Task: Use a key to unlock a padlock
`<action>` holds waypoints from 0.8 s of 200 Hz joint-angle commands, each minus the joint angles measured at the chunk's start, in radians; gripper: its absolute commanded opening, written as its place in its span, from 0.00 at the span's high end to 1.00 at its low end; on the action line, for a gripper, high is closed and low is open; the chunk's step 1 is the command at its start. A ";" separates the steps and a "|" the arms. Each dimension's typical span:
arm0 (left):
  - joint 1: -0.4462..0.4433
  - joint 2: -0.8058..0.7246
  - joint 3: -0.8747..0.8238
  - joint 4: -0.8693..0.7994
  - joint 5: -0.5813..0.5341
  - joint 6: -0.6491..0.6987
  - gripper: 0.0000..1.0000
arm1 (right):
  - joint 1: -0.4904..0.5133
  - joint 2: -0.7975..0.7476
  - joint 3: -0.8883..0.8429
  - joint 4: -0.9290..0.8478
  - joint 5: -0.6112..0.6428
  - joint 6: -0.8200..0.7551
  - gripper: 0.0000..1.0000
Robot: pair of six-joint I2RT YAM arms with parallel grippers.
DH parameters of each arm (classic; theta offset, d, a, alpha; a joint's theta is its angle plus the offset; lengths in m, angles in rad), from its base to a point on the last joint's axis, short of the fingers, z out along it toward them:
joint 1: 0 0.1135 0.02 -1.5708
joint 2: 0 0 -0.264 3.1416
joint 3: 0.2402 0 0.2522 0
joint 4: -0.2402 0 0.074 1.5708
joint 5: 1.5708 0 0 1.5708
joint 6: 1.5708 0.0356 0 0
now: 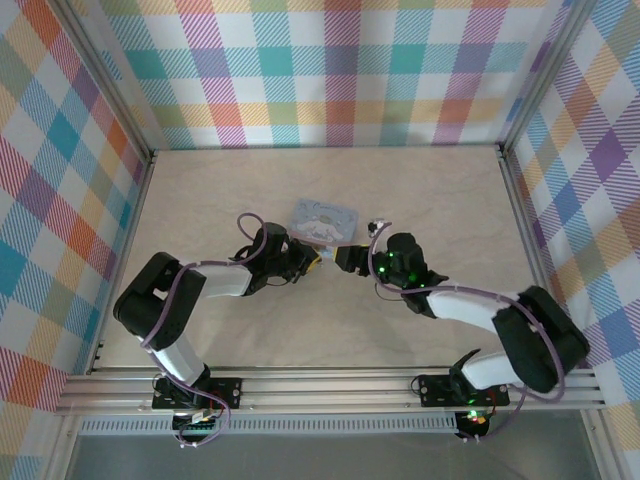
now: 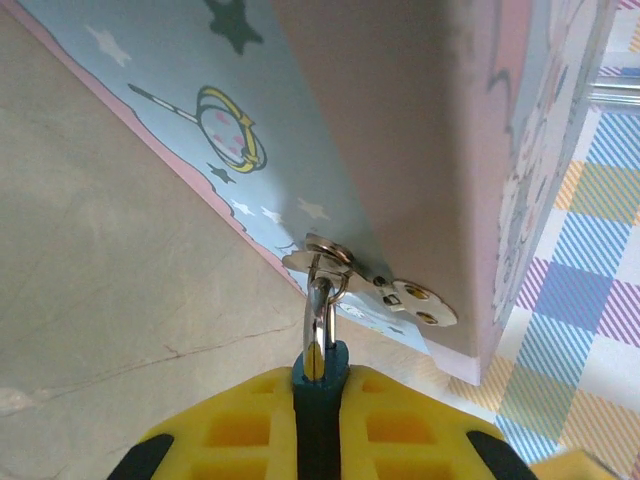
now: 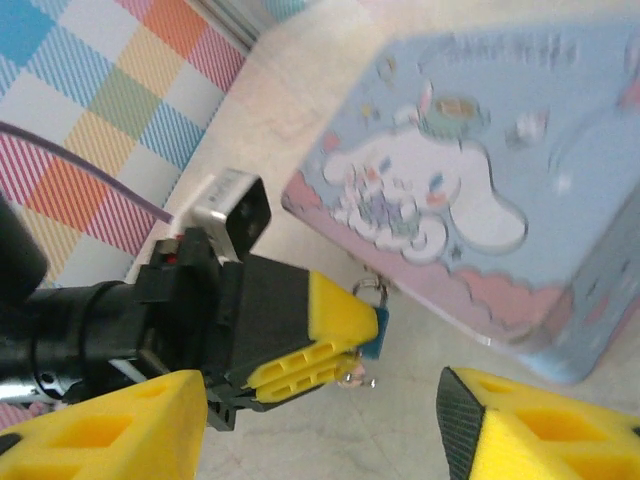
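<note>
The left claw (image 2: pixel 320 400) is closed tight on the padlock (image 2: pixel 333 358), its yellow fingers (image 2: pixel 240 430) pinching the dark-blue body from both sides so that only the top of the body pokes out past the tips. Straight ahead of those tips the thin shackle (image 2: pixel 318 300) rises and passes through the metal hasp (image 2: pixel 340 262) at the lower edge of the tin (image 2: pixel 400 120), so the padlock hangs locked on the tin just beyond the claw. To that claw's left lies the bare pale desk (image 2: pixel 120 300). In the right wrist view, a small pale bit (image 3: pixel 353 377) sits by the padlock's lower end, just past the left claw's tips. It is too blurred to identify. The right claw (image 3: pixel 320 430) stands wide open and holds nothing, its two fingers (image 3: pixel 110 430) well apart. It points at the left claw's tips and the padlock, which lie ahead of it and between its fingers' lines, not touching either. Beyond them, farther from the right claw, is the tin's lid with its white cartoon figure. From above, both claws meet nose to nose at the tin's near edge.
</note>
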 commanded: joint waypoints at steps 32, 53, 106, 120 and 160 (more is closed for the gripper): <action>0.006 -0.033 0.062 -0.128 0.032 -0.033 1.00 | 0.016 -0.126 0.034 -0.167 -0.059 -0.552 0.35; 0.006 -0.029 0.063 -0.128 0.042 -0.049 1.00 | 0.042 -0.142 0.038 -0.193 -0.066 -0.748 0.35; 0.006 -0.027 0.070 -0.126 0.057 -0.076 1.00 | 0.164 -0.099 0.061 -0.322 0.153 -1.117 0.35; 0.006 -0.028 0.073 -0.126 0.058 -0.080 1.00 | 0.197 -0.061 0.066 -0.321 0.238 -1.167 0.35; 0.006 -0.026 0.077 -0.126 0.060 -0.079 1.00 | 0.258 0.057 0.097 -0.280 0.320 -1.215 0.35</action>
